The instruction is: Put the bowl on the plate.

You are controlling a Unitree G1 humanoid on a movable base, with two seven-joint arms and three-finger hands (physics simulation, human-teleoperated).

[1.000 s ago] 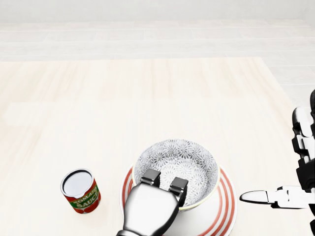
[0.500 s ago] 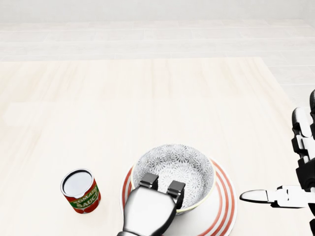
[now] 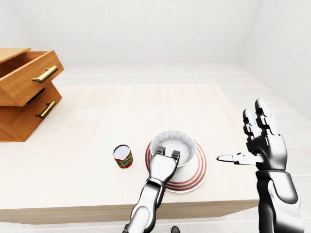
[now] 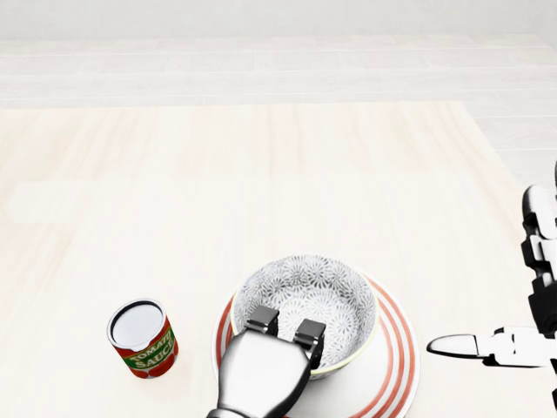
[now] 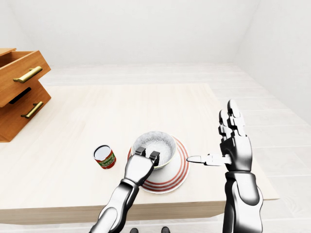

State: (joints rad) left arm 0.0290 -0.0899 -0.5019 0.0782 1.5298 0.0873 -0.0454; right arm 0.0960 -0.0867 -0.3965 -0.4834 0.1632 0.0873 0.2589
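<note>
The bowl (image 4: pixel 324 296) is round and deep. It is white with a grey flower pattern all over the inside, and its rim is a pale cream color. It sits on the plate (image 4: pixel 396 361), close to the bottom edge of the head view and a little right of the middle. I cannot tell if the bottom of the bowl lies flat on the plate.

The plate is white with red rings around its edge. It lies flat on the light wooden counter (image 4: pixel 261 174), and it holds only the bowl.

The left robot hand (image 4: pixel 261 370) grips the bowl at the side of the rim nearest the bottom of the view. Two dark fingertips (image 4: pixel 262 320) hook over the rim and dip inside the bowl. The thumb is hidden.

The right robot hand (image 3: pixel 264 143) is open and holds nothing. Its fingers point up and its thumb points toward the plate. It is off to the right of the plate and not touching it.

A small red can (image 4: pixel 142 338) of tomato sauce stands upright just left of the plate, with its shiny lid on.

A wooden chest of drawers (image 3: pixel 24 92) stands at the far left in the left-eye view. Its top drawer is pulled out, but I cannot see inside it.
</note>
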